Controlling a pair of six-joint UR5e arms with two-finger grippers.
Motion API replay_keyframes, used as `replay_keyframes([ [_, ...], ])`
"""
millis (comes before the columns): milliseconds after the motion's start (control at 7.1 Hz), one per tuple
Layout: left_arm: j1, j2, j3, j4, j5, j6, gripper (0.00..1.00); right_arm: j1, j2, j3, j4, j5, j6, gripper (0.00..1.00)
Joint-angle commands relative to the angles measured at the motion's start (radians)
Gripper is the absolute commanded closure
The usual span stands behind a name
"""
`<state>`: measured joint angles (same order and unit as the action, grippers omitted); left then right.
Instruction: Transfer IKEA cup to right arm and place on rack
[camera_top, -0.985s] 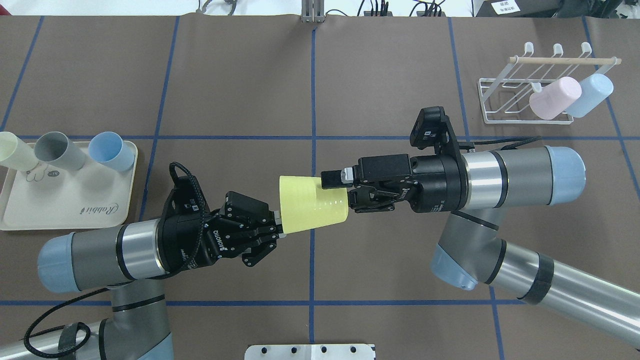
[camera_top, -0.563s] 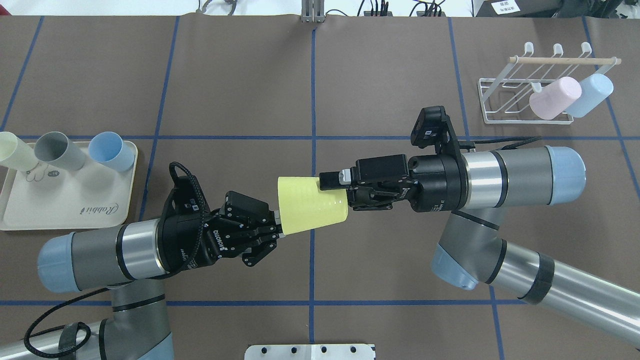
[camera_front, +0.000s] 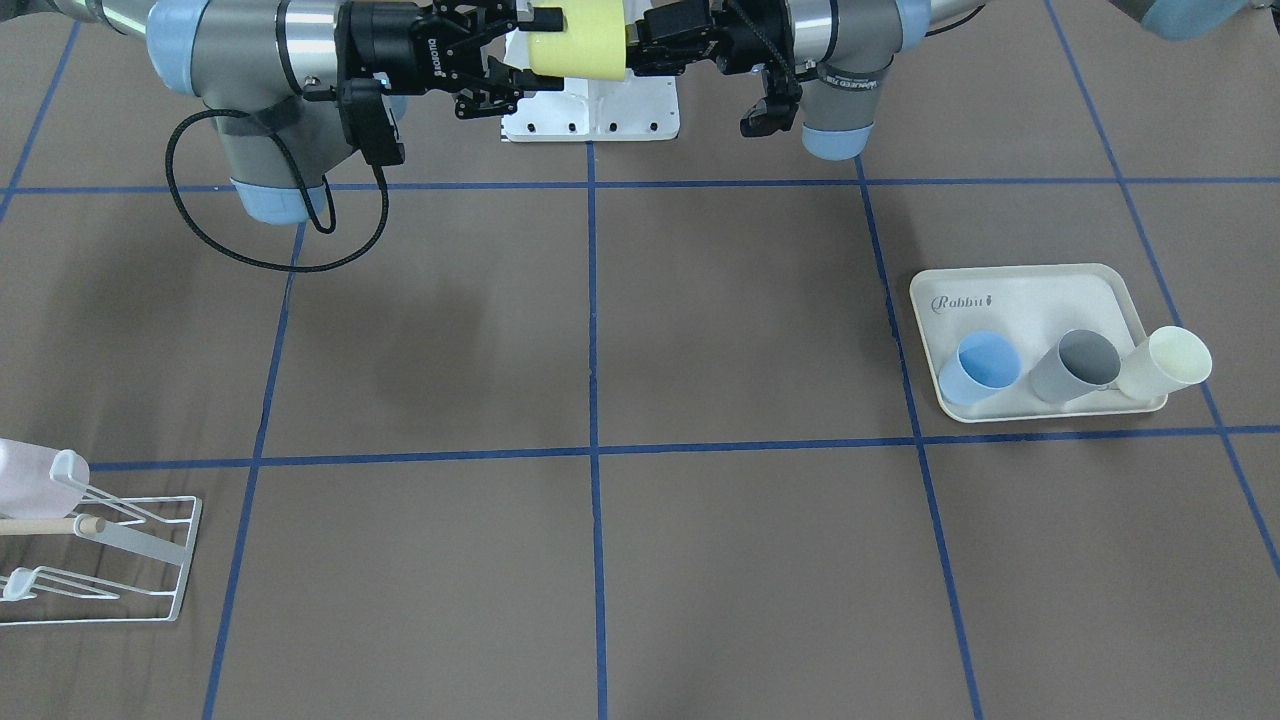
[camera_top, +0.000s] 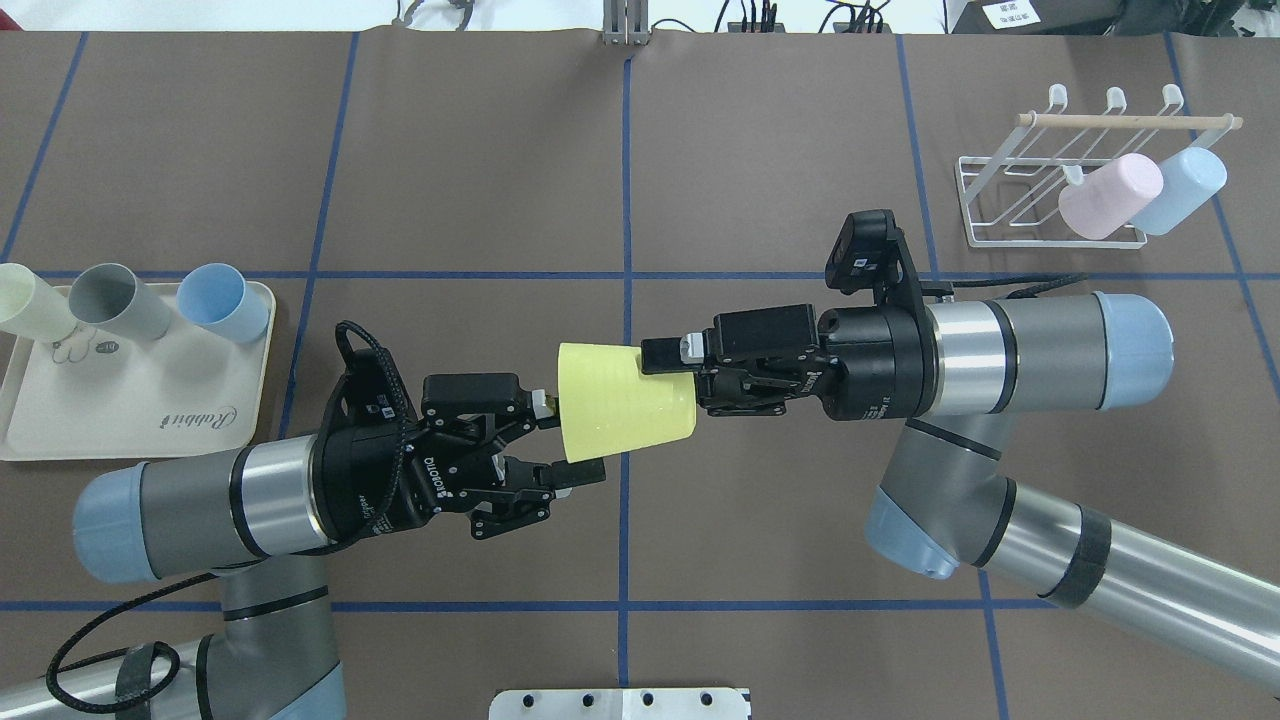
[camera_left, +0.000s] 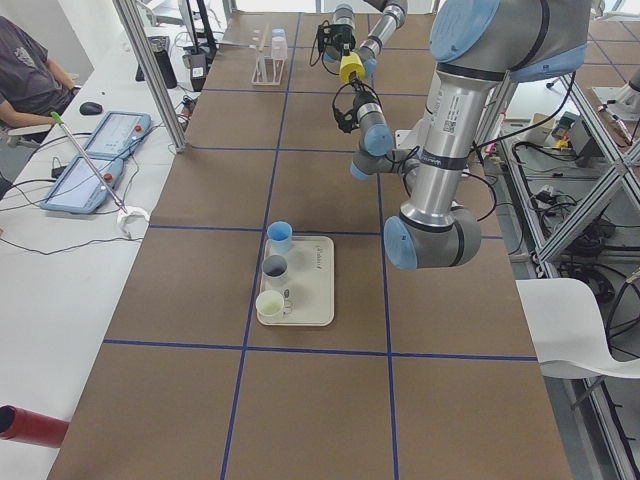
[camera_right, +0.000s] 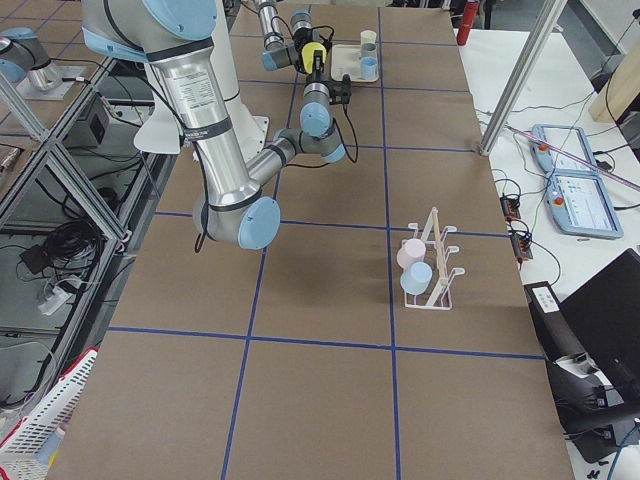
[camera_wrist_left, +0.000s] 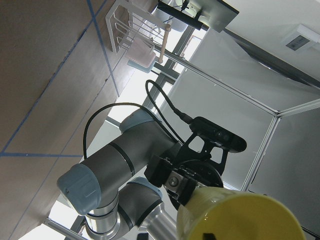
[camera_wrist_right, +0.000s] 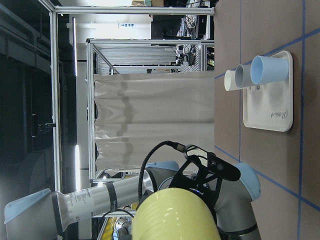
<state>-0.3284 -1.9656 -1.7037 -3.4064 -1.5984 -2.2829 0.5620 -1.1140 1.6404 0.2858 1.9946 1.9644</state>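
Brown taped table (camera_front: 700, 330) in the front-facing view: the yellow IKEA cup (camera_front: 577, 40) hangs in mid-air at the robot's end. Overhead, the right gripper (camera_top: 680, 383) clamps its narrow end; the left gripper (camera_top: 567, 440) has fingers apart at the rim. Hand-over seems done; next, carry it to a free peg on the rack (camera_top: 1012, 190)

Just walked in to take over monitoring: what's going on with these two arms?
A mid-air handover. The right pincer is shut on the narrow base of the pale yellow plastic cup, while the left pincer is open at its wide mouth. The white wire drying rack, with a pink cup and a light blue cup on it, waits on the robot's far right.
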Motion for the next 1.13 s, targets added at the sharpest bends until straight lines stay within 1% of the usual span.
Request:
replay_keyframes([
  [0, -0.008, 0.001, 0.001, -0.001, 0.000, 0.000, 0.00, 0.004, -0.010, -0.001, 0.004, 0.001, -0.001, 0.82],
  [282, -0.052, 0.001, 0.001, 0.001, 0.000, 0.002, 0.00, 0.010, -0.013, 0.004, 0.004, 0.006, -0.001, 0.80],
  [422, -0.076, 0.005, 0.004, -0.001, 0.000, 0.002, 0.00, 0.045, -0.032, 0.001, -0.004, 0.010, 0.001, 0.78],
  [563, -0.092, 0.005, 0.012, 0.001, 0.000, 0.002, 0.00, 0.079, -0.049, -0.001, -0.004, 0.015, 0.001, 0.78],
  [704, -0.109, 0.007, 0.012, 0.003, -0.003, 0.002, 0.00, 0.129, -0.059, -0.005, -0.014, 0.041, -0.005, 0.78],
  [845, -0.135, 0.008, 0.033, 0.004, -0.009, 0.005, 0.00, 0.183, -0.066, -0.005, -0.058, 0.074, -0.007, 0.78],
  [985, -0.152, 0.010, 0.053, 0.012, -0.012, 0.044, 0.00, 0.259, -0.067, -0.005, -0.107, 0.128, -0.007, 0.78],
])
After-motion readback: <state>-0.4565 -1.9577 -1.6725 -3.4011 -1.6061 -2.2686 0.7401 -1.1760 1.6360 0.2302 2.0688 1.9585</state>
